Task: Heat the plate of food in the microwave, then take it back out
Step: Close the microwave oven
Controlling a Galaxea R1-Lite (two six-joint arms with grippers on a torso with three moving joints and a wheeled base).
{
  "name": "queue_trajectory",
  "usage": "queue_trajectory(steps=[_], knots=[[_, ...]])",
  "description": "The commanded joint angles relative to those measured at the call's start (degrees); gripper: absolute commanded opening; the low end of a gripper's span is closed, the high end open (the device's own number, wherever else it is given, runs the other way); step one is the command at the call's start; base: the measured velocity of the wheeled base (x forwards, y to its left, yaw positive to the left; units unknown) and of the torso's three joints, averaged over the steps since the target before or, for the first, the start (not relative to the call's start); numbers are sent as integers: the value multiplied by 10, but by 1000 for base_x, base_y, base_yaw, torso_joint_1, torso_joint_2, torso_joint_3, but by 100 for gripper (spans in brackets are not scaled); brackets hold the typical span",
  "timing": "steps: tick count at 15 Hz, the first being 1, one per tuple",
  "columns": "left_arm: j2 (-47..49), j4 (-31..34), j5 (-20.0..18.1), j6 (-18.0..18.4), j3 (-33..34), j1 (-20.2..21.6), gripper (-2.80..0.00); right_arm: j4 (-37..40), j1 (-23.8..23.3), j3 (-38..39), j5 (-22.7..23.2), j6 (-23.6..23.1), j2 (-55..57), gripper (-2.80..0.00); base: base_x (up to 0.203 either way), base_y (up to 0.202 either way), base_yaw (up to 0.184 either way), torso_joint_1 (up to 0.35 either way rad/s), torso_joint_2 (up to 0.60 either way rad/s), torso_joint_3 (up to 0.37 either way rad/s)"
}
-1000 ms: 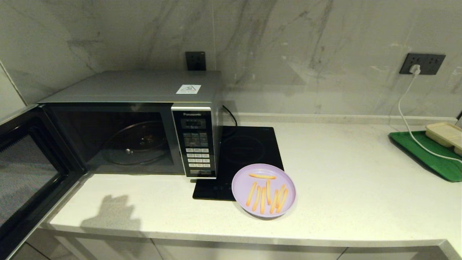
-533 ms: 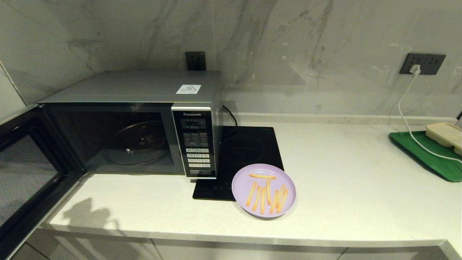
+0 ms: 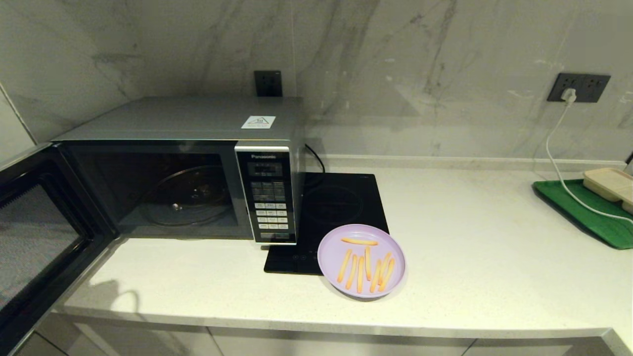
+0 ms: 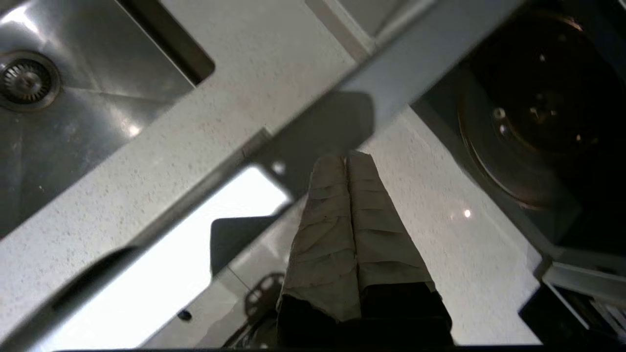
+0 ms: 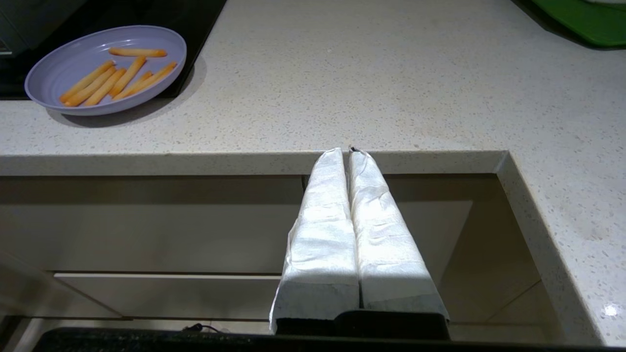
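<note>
The silver microwave stands at the counter's left with its door swung wide open, and the glass turntable inside is bare. The lilac plate of food with several fries sits on the counter, overlapping the cooktop's front corner. Neither gripper shows in the head view. My left gripper is shut and holds nothing, hovering above the counter in front of the open cavity. My right gripper is shut and holds nothing, below the counter's front edge, right of the plate.
A flat black induction cooktop lies right of the microwave. At the far right a green tray carries a beige compartment tray, with a white cable running to a wall socket. A steel sink lies beyond the door.
The left arm's shadow on the counter's front left has slid left and down and shrunk. The plate, microwave and door have not moved.
</note>
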Motion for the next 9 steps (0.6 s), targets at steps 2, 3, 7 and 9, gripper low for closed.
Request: queue_trajectory(steps=[2,3,7,9], knots=[[45,-23,2,0,-21,26,-280,1,0,0,0,0,0,-280,0,0,0,0,0,0],[54,-23,3,-1,-32,34,-280,1,0,0,0,0,0,-280,0,0,0,0,0,0],[74,-22,4,-2,-37,54,-280,1,0,0,0,0,0,-280,0,0,0,0,0,0],[78,-14,1,-7,-35,54,-280,1,0,0,0,0,0,-280,0,0,0,0,0,0]])
